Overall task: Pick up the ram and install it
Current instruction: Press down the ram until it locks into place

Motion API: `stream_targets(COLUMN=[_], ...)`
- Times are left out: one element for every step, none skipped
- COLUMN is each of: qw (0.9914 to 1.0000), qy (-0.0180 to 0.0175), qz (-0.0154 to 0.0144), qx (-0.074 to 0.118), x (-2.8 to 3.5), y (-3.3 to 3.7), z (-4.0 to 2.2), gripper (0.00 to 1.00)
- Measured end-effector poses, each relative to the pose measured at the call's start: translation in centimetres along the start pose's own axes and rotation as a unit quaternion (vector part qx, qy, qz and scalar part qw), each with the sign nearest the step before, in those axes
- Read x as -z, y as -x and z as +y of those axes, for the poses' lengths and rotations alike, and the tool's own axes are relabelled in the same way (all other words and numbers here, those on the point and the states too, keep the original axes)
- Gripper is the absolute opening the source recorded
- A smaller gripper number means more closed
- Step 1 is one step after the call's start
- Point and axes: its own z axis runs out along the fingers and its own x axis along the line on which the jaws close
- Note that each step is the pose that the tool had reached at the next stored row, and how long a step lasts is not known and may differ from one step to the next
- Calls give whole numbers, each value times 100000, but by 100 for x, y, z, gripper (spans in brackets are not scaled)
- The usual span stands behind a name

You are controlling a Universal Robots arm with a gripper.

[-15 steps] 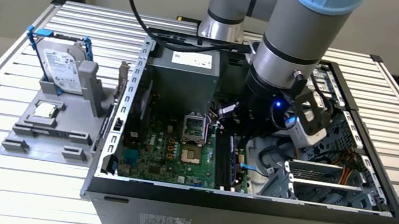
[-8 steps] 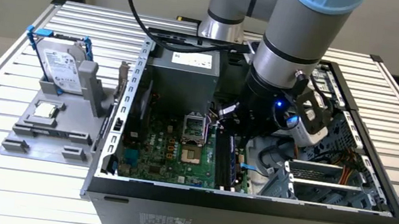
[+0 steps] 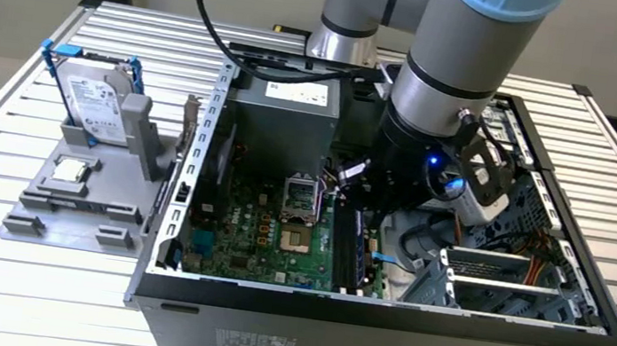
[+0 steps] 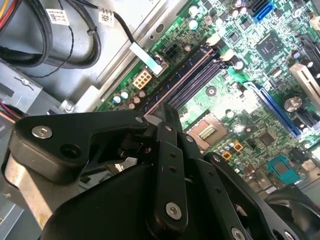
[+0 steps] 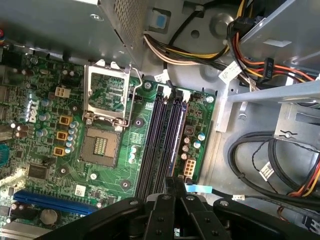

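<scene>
The ram [image 5: 172, 135] is a thin dark bluish stick seen edge-on, lying along the black memory slots [image 5: 155, 140] on the green motherboard [image 5: 45, 100]. In the second wrist view the ram [image 4: 175, 82] runs away from the fingertips along the same slots. My gripper [image 5: 172, 182] [image 4: 167, 112] is low inside the computer case, its narrow black fingers drawn together at about the middle of the stick. Whether the stick is fully seated in a slot cannot be told. In the exterior view the arm [image 3: 437, 109] reaches down into the open case [image 3: 386, 313].
An open CPU socket [image 5: 100, 145] lies beside the slots. Cable bundles [image 5: 280, 150] and a drive cage [image 3: 504, 279] crowd the other side. Outside the case, at the exterior view's left, a grey holder [image 3: 79, 196] carries a hard drive [image 3: 97, 100] and a CPU chip [image 3: 70, 168].
</scene>
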Motion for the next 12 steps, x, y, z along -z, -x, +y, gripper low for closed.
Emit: stream_targets(qw=[100000, 99999, 99998, 99996, 99993, 99990, 99985, 99979, 99971, 99961, 99949, 99936], qy=[2, 0, -5, -7, -7, -10, -11, -12, -13, -16, -17, -20], qz=[-7, -15, -23, -28, -37, -40, -45, -48, -54, -60, -64, -67], qx=[217, 441, 669, 918, 1154, 1428, 1717, 2030, 2408, 2807, 3191, 3590], x=[0, 0, 0, 0, 0, 0, 0, 0, 0, 0, 0, 0], y=[0, 0, 0, 0, 0, 0, 0, 0, 0, 0, 0, 0], z=[0, 0, 0, 0, 0, 0, 0, 0, 0, 0, 0, 0], gripper=[0, 0, 0, 0, 0, 0, 0, 0, 0, 0, 0, 0])
